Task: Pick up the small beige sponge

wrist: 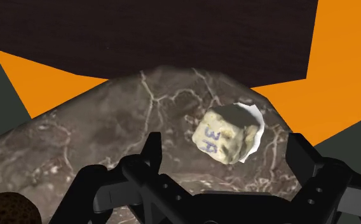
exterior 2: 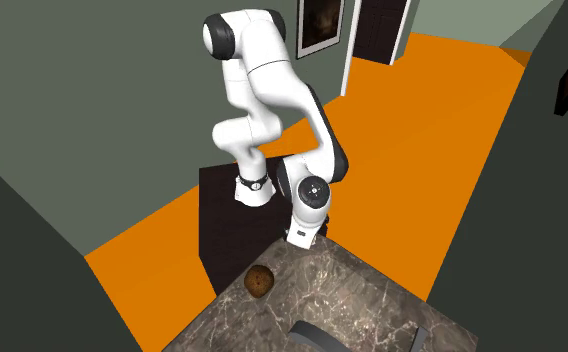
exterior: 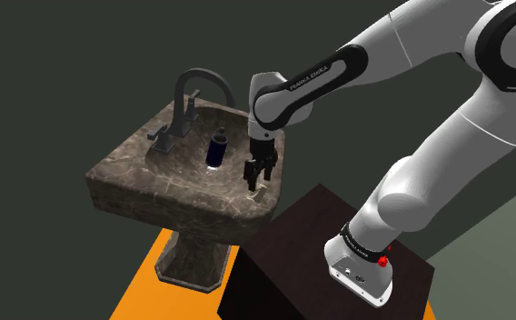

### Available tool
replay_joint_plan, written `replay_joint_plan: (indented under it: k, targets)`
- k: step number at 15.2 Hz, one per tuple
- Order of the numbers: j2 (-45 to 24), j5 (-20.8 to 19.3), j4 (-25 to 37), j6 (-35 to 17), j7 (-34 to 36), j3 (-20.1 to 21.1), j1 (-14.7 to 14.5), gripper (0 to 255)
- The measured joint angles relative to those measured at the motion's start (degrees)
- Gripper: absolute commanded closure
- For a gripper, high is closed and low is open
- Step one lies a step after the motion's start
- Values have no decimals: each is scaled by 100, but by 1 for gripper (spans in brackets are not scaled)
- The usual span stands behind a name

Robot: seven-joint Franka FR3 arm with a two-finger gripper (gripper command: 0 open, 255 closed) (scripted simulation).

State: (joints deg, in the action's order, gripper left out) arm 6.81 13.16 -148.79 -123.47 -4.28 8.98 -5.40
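Gripper [wrist: 224,151] hangs over the sponge [wrist: 227,141] on the sink [wrist: 109,146] with fingers [wrist: 151,151] wide apart, so I think it must go down next and squeeze it.
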Motion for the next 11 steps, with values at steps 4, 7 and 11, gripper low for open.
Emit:
replay_joint_plan:
  k: [4,7,11]
  targets:
    - [-15,3,-16,-42,-9,-1,1,255]
    - [-13,4,-16,-41,-10,-1,1,255]
    - [24,0,-8,9,-4,-4,3,255]
